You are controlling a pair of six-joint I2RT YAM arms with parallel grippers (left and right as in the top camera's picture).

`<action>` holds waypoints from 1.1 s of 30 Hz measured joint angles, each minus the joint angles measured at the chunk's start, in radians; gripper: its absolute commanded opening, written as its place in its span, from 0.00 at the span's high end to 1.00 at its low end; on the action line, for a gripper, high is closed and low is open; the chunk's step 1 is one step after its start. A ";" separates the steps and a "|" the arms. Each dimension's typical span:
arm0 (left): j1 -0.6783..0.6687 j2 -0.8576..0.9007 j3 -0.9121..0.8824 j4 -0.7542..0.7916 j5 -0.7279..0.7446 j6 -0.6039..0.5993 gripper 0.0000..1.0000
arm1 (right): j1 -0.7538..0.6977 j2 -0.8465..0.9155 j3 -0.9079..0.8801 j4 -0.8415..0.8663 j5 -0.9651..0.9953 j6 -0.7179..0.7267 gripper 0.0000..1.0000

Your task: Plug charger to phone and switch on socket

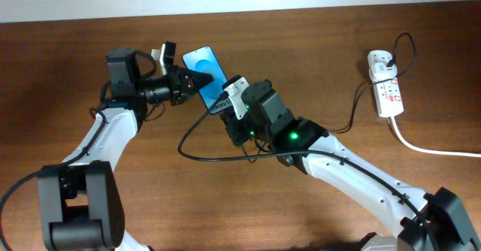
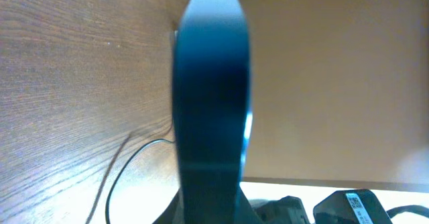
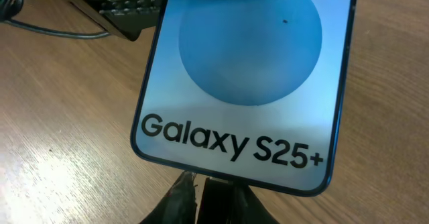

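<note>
The right gripper (image 3: pixel 201 198) is opening its jaws around the charger (image 1: pixel 180 149) tip; the Galaxy S25+ phone (image 3: pixel 244 83) is hanging just ahead of them, bottom edge nearest; beyond, the left gripper (image 1: pixel 188 79) is clamping the phone's side; the socket (image 1: pixel 385 86) is lying well apart from both jaws.

We record the phone (image 3: pixel 241 83) screen as pale blue with a darker blue disc and a dark-blue rim. Black "Galaxy S25+" lettering sits just beyond the black fingers of the right gripper (image 3: pixel 199 187). The table (image 3: pixel 60 137) beneath them is brown woodgrain, and the charger (image 1: pixel 192 154) cable is black.
</note>
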 measured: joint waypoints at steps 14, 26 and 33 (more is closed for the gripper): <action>-0.024 0.000 -0.010 -0.003 -0.044 0.000 1.00 | 0.010 -0.026 0.030 -0.104 -0.071 0.026 0.01; -0.043 0.000 -0.019 -0.011 -0.040 0.000 1.00 | 0.010 -0.201 0.056 -0.293 -0.066 0.021 0.02; -0.043 0.000 -0.019 -0.011 -0.040 0.000 1.00 | 0.010 -0.206 0.056 -0.306 -0.066 0.021 0.02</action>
